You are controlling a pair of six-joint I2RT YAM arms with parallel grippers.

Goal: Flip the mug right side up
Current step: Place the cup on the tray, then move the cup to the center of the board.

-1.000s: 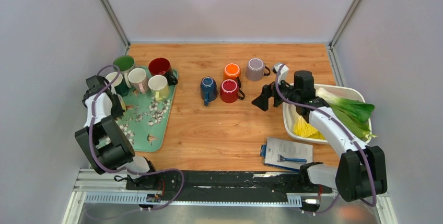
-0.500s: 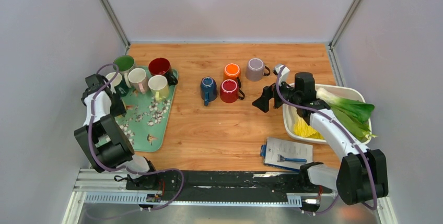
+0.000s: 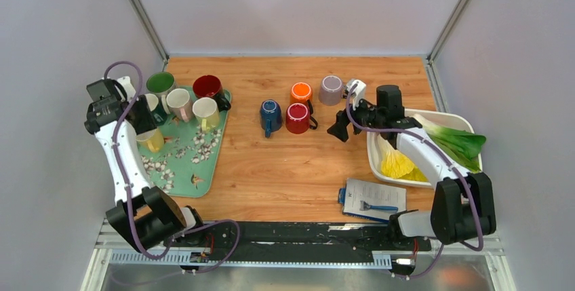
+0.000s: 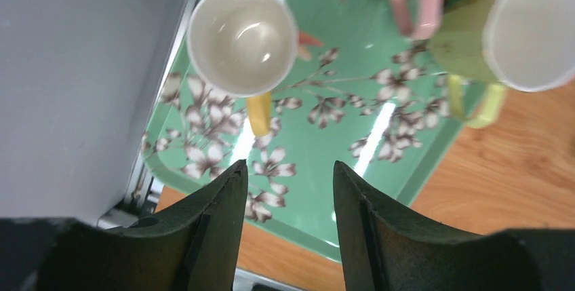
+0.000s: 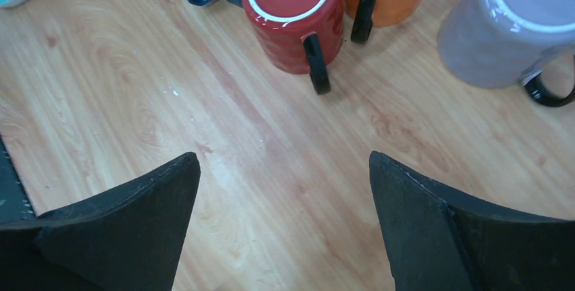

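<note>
The left tool point(image 4: 288, 169) hangs released, jaws apart and empty, over the flowered green tray point(image 4: 319, 189). Beyond it at 11 o'clock the yellow mug point(image 4: 241, 39) stands on the tray, long axis vertical, mouth up, handle toward 6 o'clock. The right tool point(image 5: 283, 157) gapes wide over the wooden desk point(image 3: 285, 162), with a red mug point(image 5: 293, 13) base-up at 12 o'clock. Grey walls point(image 3: 298, 6) enclose the desk.

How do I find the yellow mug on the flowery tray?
Look at the green flowery tray on the left of the wooden table. At its far end the other mugs crowd together; the yellow ceramic mug stands alone nearer the front, by the tray's left edge. It is upright, white inside, with a yellow handle.
</note>
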